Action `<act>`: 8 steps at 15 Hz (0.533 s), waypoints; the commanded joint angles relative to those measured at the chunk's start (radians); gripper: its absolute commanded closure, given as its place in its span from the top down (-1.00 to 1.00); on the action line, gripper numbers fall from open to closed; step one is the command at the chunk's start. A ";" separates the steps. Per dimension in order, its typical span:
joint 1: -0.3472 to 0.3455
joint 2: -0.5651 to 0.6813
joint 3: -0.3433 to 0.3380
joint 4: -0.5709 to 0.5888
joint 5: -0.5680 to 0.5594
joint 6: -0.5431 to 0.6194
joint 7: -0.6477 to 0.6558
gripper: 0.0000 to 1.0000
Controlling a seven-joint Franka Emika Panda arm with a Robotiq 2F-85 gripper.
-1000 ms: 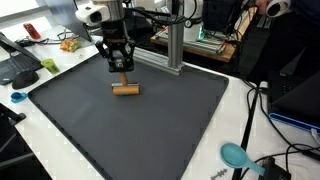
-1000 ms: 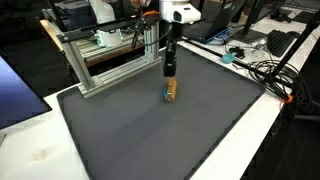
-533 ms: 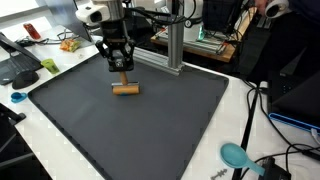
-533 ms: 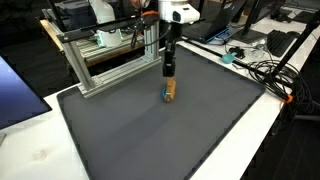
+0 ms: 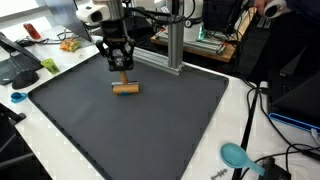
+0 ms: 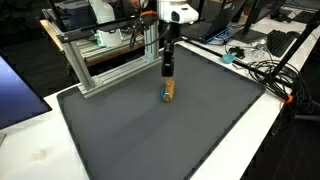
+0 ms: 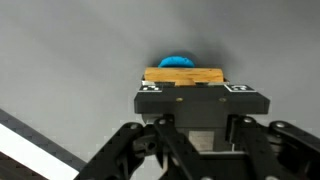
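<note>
The gripper (image 5: 122, 70) hangs over the far part of a dark mat (image 5: 150, 125) that covers the bench (image 5: 235, 100). Its fingers are closed about halfway on a wooden piece (image 5: 125, 89). In both exterior views this piece looks like a short round bar lying level, with a thin stem rising from its middle into the fingers; the gripper (image 6: 169, 72) grips the stem from straight above. The bar of the wooden piece (image 6: 170, 91) sits at the mat (image 6: 160, 135), but whether it rests on the surface or hangs just above it cannot be told.

In the wrist view the wooden piece (image 7: 183, 76) shows as a flat tan block directly ahead of the gripper (image 7: 195, 90), with a small rounded blue shape (image 7: 180, 62) just behind it.

An aluminium frame (image 6: 110, 62) stands at the mat's far edge, near the arm. A teal spoon-shaped thing (image 5: 237, 155) lies on the bare bench, well apart from the gripper, beside some cables (image 6: 270, 72).
</note>
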 commanded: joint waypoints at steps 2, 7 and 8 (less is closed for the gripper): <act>-0.020 0.043 -0.025 -0.080 -0.029 -0.023 -0.034 -0.55; -0.021 0.034 -0.027 -0.092 -0.027 -0.022 -0.053 -0.55; -0.021 0.033 -0.028 -0.094 -0.027 -0.022 -0.056 -0.55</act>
